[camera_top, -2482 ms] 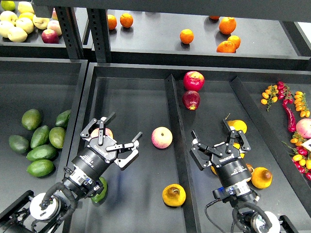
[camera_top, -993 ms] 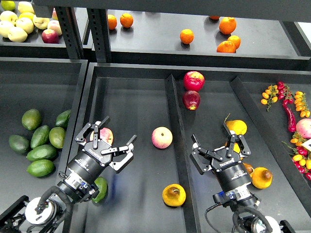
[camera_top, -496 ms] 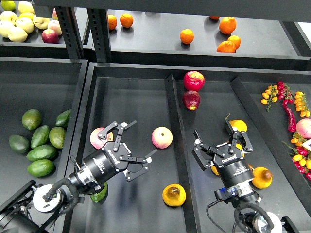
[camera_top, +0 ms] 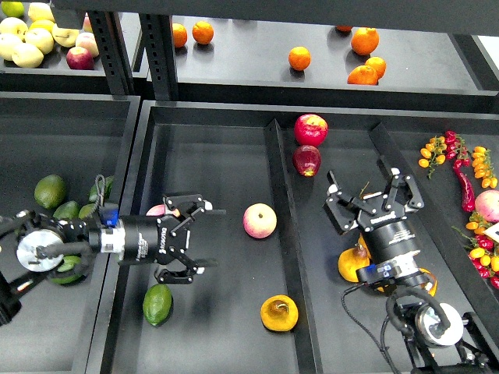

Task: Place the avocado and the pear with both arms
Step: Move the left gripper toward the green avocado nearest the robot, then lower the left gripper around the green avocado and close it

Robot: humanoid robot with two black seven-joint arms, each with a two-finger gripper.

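A wide black metal tray [camera_top: 226, 164] with raised dividers fills the middle of the frame. The left black arm lies across the lower left, its two-finger gripper [camera_top: 201, 239] pointing right with fingers spread apart and holding nothing. The right black arm rises from the lower right corner; its gripper [camera_top: 374, 196] sits right of centre, fingers spread wide and empty. A pink-red round apple [camera_top: 260, 220] rests at the centre. The squat golden orange-yellow pear [camera_top: 279, 312] with a dark stem dimple lies at lower centre. The smooth glossy green oval avocado [camera_top: 157, 304] lies at lower left of the tray, below the left gripper and apart from it.
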